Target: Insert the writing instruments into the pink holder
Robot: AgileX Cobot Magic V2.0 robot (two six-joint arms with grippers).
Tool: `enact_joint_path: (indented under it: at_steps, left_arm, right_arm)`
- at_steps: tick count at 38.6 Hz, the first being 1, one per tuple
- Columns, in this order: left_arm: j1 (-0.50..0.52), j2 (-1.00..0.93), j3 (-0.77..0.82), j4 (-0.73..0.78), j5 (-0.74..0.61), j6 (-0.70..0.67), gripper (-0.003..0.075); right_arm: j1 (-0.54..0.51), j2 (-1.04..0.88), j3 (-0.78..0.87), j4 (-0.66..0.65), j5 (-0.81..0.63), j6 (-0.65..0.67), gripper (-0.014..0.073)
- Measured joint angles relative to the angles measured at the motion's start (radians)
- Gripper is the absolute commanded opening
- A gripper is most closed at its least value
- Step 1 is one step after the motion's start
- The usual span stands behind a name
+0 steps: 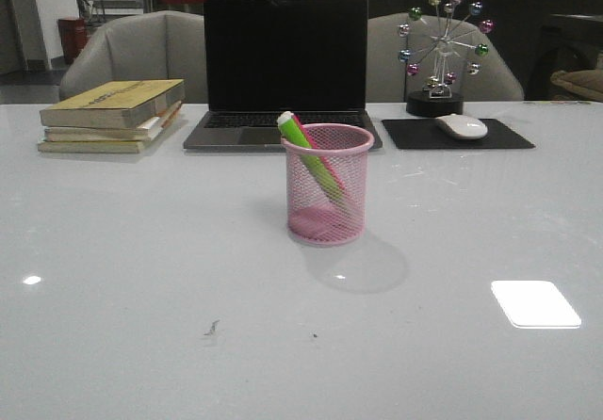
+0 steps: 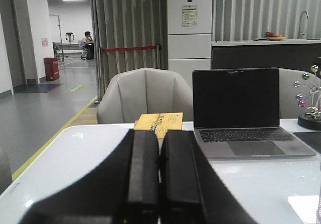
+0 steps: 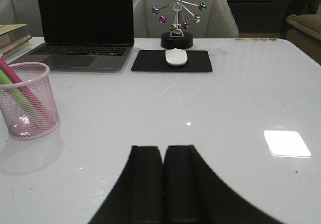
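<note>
- Evidently the inserting itself is finished, judging by how things lie; going across the table from the left makes that plain.
- Far left, a stack of books (image 1: 113, 116) sits untouched at the back edge, well apart from the work.
- The left gripper (image 2: 160, 184) shows only in its own wrist view: its fingers are pressed together with nothing between them, raised over the near-left part of the table (image 1: 141, 279) and looking toward the laptop (image 1: 283, 72).
- Centre, in front of the laptop, the pink holder (image 1: 329, 185) stands upright on the white top. The green highlighter (image 1: 303, 147) leans inside it, its top poking over the left part of the rim, and the pink highlighter (image 1: 325, 168) lies tilted alongside it, mostly seen through the mesh.
- No marker is visible loose on the table in any view.
- The right gripper (image 3: 163, 184) is likewise closed and empty, held clear of the holder, which appears off to one side in its view.
- Far right, a mouse (image 1: 462, 125) on its black mat (image 1: 457, 135) and a ball ornament (image 1: 445, 48) play no part.
- Next move, I judge: nothing to grasp; both arms need only rest clear without nudging the holder.
</note>
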Motion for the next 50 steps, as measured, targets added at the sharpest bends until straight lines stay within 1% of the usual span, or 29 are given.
enact_joint_path:
  at_steps: [7, 15, 19, 23, 50]
  left_arm:
    - [0.0, 0.0, 0.067, 0.0, -0.021, 0.0, 0.0099]
    - [0.0, 0.0, 0.206, 0.0, -0.026, 0.0, 0.0099]
    - [0.0, 0.0, 0.238, 0.0, -0.032, 0.0, 0.0099]
    - [0.0, 0.0, 0.241, 0.0, -0.06, 0.0, 0.0099]
    - [0.0, 0.0, 0.241, 0.0, -0.051, 0.0, 0.0099]
  right_arm:
    - [0.0, 0.0, 0.0, 0.0, 0.002, -0.002, 0.005]
    - [0.0, 0.0, 0.0, 0.0, 0.002, -0.002, 0.005]
    - [0.0, 0.0, 0.0, 0.0, 0.002, -0.002, 0.005]
    - [0.0, 0.0, 0.0, 0.0, 0.002, -0.002, 0.005]
    - [0.0, 0.0, 0.0, 0.0, 0.002, -0.002, 0.005]
